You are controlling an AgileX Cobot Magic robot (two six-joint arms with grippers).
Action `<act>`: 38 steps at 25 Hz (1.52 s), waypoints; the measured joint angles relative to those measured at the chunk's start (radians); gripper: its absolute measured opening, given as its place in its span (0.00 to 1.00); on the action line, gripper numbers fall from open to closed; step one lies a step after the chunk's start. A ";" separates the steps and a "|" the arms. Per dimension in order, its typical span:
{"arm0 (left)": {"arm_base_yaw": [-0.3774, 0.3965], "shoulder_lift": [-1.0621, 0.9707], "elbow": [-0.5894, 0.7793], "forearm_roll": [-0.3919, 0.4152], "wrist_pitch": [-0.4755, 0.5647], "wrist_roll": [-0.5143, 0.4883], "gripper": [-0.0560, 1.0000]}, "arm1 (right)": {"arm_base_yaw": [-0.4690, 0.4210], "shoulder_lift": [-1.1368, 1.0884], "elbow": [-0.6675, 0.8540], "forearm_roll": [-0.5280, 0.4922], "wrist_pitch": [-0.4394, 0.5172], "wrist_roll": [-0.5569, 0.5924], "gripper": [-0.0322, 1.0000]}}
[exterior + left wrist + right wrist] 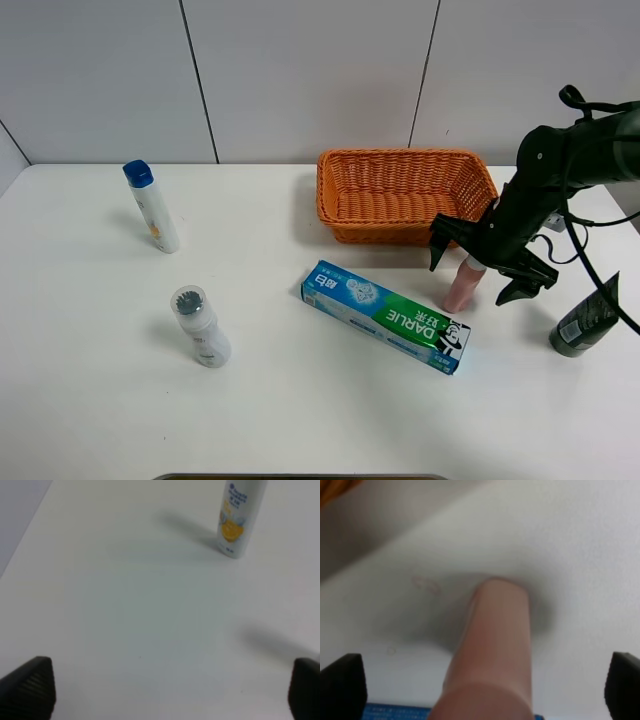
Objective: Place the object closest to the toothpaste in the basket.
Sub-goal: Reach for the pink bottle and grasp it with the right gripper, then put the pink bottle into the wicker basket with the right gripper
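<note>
The blue and green toothpaste box (386, 315) lies flat in the middle of the table. A pink bottle (463, 285) stands upright just right of it, in front of the orange wicker basket (404, 194). My right gripper (483, 270) is open and is lowered around the pink bottle, a finger on either side of its lower part. In the right wrist view the pink bottle (492, 650) stands between the two fingertips (340, 685), untouched. My left gripper (170, 687) is open and empty over bare table; it is out of the exterior high view.
A white bottle with a blue cap (152, 206) stands at the back left; it also shows in the left wrist view (239, 517). A white bottle with a grey cap (200, 326) stands front left. A dark green tube (587, 318) stands at the right edge.
</note>
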 joint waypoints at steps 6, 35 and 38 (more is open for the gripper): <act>0.000 0.000 0.000 0.000 0.000 0.000 0.94 | 0.000 0.000 0.000 0.000 0.000 -0.001 0.81; 0.000 0.000 0.000 0.000 0.000 0.000 0.94 | 0.007 0.000 0.000 0.000 -0.001 0.009 0.39; 0.000 0.000 0.000 0.000 0.000 0.000 0.94 | 0.007 0.000 0.000 0.000 0.000 0.010 0.39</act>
